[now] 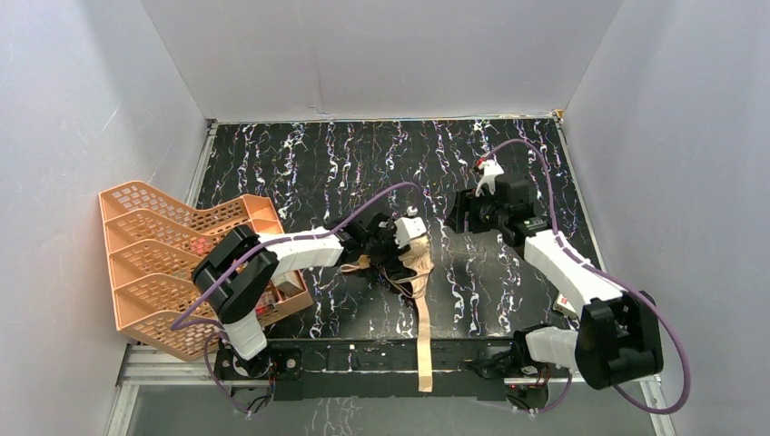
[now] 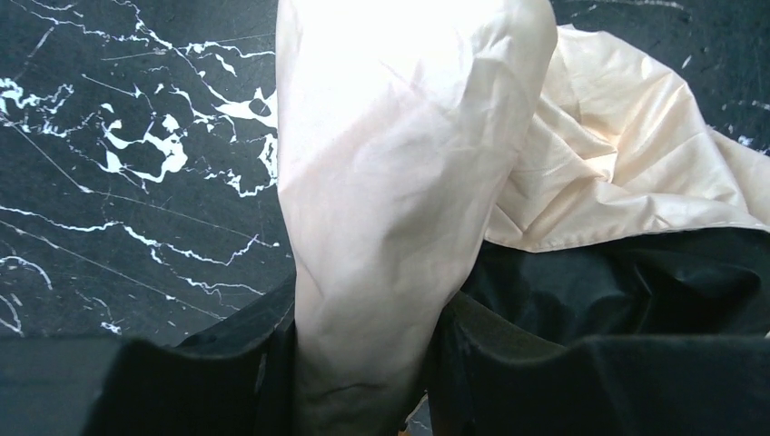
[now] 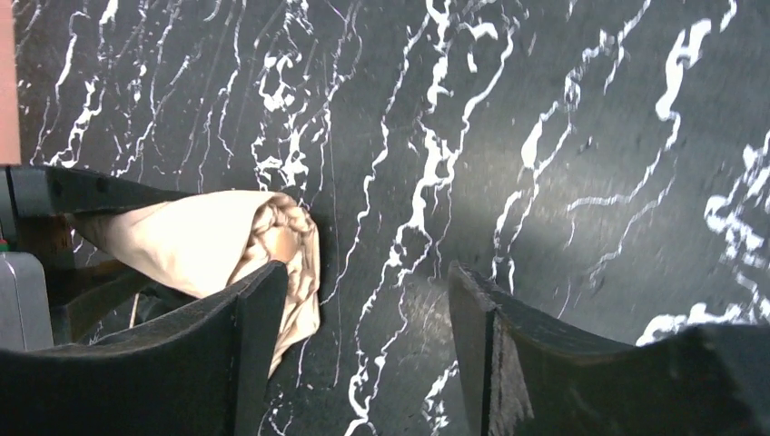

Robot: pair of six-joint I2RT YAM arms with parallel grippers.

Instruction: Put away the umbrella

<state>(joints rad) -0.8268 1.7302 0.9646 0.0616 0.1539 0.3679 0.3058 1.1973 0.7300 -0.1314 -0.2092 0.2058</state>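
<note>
The umbrella (image 1: 419,265) lies collapsed at the table's middle, tan cloth bunched with black ribs and a long tan strip (image 1: 424,341) running over the front edge. My left gripper (image 1: 397,238) is shut on a fold of the tan canopy (image 2: 399,182); the black inner cloth (image 2: 636,272) shows to its right. My right gripper (image 1: 460,216) is open and empty, just right of the umbrella and above the tabletop. In the right wrist view the tan bundle (image 3: 209,241) sits just behind the left finger's tip.
An orange mesh tray rack (image 1: 172,263) stands at the left edge beside my left arm. White walls close in the black marbled table (image 1: 363,163) on three sides. A small flat object (image 1: 565,307) lies near my right arm's base.
</note>
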